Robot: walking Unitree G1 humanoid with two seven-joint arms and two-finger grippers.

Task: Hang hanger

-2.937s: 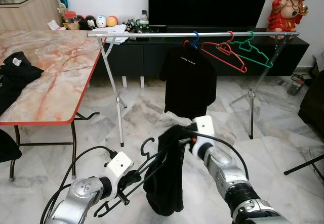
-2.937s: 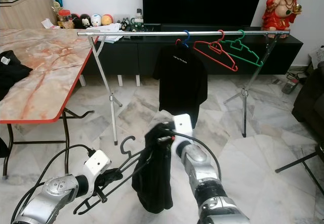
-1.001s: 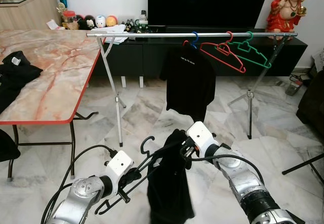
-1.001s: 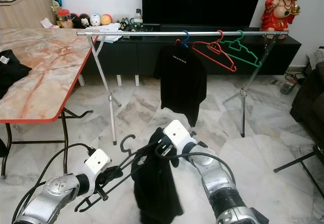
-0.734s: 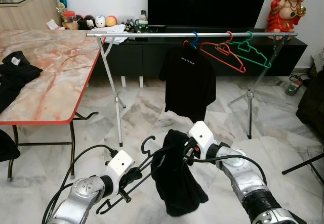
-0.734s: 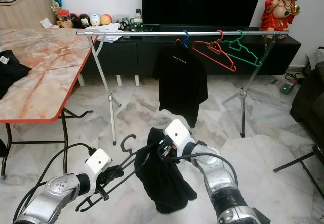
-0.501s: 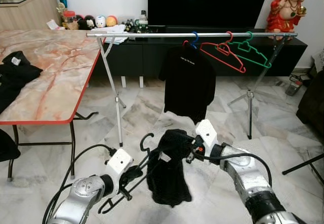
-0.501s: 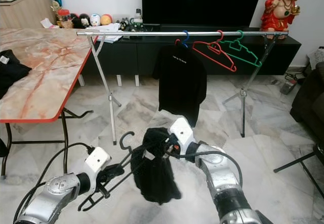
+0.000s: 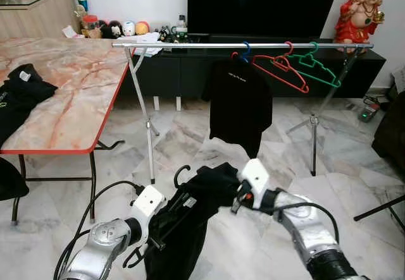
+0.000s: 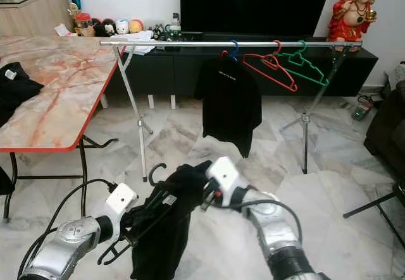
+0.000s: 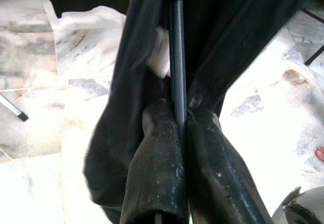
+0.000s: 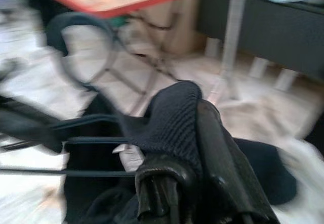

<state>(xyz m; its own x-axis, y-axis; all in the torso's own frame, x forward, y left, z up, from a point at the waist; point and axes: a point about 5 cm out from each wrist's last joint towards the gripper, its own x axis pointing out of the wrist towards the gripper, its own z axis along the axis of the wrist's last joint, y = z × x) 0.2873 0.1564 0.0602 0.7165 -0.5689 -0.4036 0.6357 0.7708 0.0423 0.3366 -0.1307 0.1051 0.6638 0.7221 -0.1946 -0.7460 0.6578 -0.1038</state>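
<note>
Over on the left, the worktop carries a dark garment, well apart from the action. Down low, the left end effector has its fingers pressed together on a bar of the black hanger — the left wrist view shows the thin bar pinched right between the pads. The hanger's long axis runs from that grip up and toward the right arm, hook topmost, pointing up at the rail. A black shirt drapes over it and hangs toward the floor. Moving right, the right end effector pinches a fold of that shirt, fingers closed on the cloth, just beside the hanger's upper end. Ahead and above, the rail spans the room, with another black shirt, a red hanger and a green hanger on it. The left arm carries the hanger, so the hook must go up and forward to the rail's open stretch, I'd judge.
</note>
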